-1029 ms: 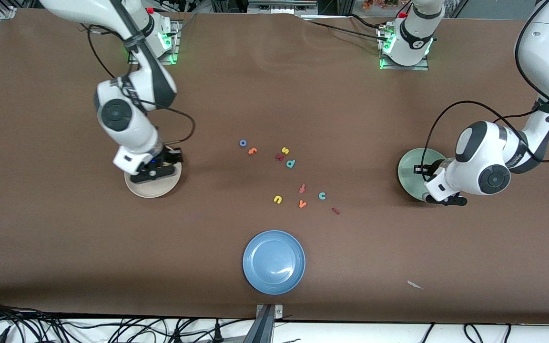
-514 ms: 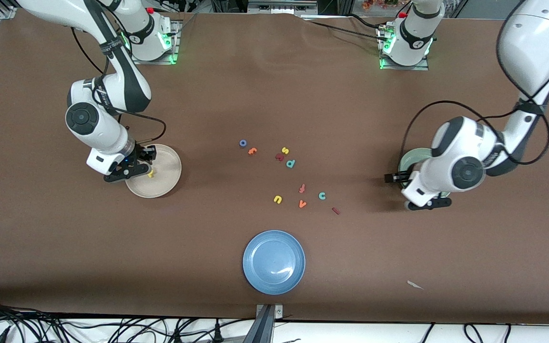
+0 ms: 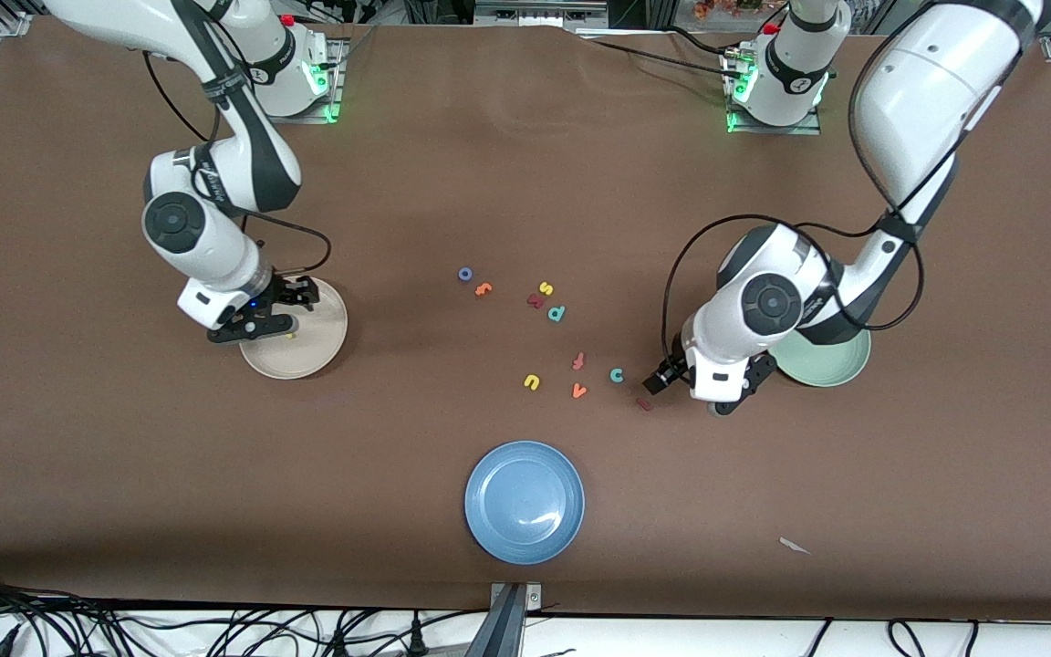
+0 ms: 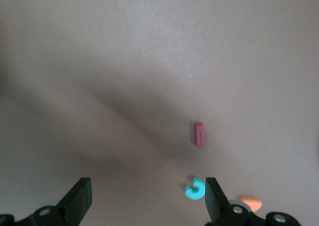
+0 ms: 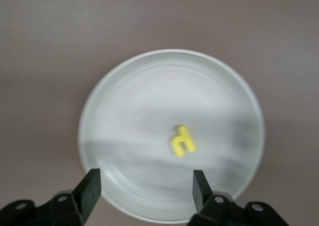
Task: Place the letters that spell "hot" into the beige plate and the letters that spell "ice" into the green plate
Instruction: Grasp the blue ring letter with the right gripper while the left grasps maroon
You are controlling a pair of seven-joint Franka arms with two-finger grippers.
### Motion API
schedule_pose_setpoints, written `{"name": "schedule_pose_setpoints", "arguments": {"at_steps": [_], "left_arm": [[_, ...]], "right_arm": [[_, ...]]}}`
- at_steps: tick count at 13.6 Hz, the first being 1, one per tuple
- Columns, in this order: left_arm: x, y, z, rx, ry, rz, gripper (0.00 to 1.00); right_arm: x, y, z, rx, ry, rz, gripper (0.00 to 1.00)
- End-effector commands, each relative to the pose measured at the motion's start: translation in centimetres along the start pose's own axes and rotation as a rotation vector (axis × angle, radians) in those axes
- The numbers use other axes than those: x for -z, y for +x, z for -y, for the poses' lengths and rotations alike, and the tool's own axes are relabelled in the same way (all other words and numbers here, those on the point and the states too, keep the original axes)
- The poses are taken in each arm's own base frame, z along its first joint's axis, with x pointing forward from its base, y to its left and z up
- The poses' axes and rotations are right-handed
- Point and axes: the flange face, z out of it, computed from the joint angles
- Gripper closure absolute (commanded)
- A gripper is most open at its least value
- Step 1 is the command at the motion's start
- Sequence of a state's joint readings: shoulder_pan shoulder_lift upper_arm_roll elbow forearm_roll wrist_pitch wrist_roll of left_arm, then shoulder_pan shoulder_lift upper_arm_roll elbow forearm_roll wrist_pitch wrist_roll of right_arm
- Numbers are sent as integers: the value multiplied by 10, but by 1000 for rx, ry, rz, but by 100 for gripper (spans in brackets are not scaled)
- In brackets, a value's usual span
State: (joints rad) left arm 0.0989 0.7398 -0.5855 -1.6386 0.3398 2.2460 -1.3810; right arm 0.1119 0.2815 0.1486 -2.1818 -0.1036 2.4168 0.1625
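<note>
Yellow "h" (image 5: pixel 183 140) lay flat in the beige plate (image 3: pixel 325 349), under my right end effector (image 5: pixel 144 186), whose fingers stood apart and empty. My left end effector (image 4: pixel 147 198) hung wide and empty over the table (image 3: pixel 525 182), beside the dark red "i" (image 4: pixel 199 134) and teal "c" (image 4: pixel 195 187), with the green plate (image 3: pixel 840 370) near it.

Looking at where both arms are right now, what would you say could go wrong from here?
The open left gripper is over the table close to the dark red "i" and the teal "c"; it could take or nudge the wrong one. The open right gripper hangs over the beige plate holding the yellow "h"; dipping could knock it.
</note>
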Motion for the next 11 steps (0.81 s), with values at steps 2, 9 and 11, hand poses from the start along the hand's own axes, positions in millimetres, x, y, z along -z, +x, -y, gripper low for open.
{"name": "schedule_pose_setpoints", "arguments": {"at_steps": [2,9,11], "left_arm": [[-27,0,-36,149,0,-51,10],[-28,1,-45,149,17,-74,25],[-40,3,-43,109,32,-65,36]], "right_arm": [[10,-12,103,-144,14,-29,17],[-21,-36,263,-305,76,-70,14],[-39,-45,279,-314,83,-78,14]]}}
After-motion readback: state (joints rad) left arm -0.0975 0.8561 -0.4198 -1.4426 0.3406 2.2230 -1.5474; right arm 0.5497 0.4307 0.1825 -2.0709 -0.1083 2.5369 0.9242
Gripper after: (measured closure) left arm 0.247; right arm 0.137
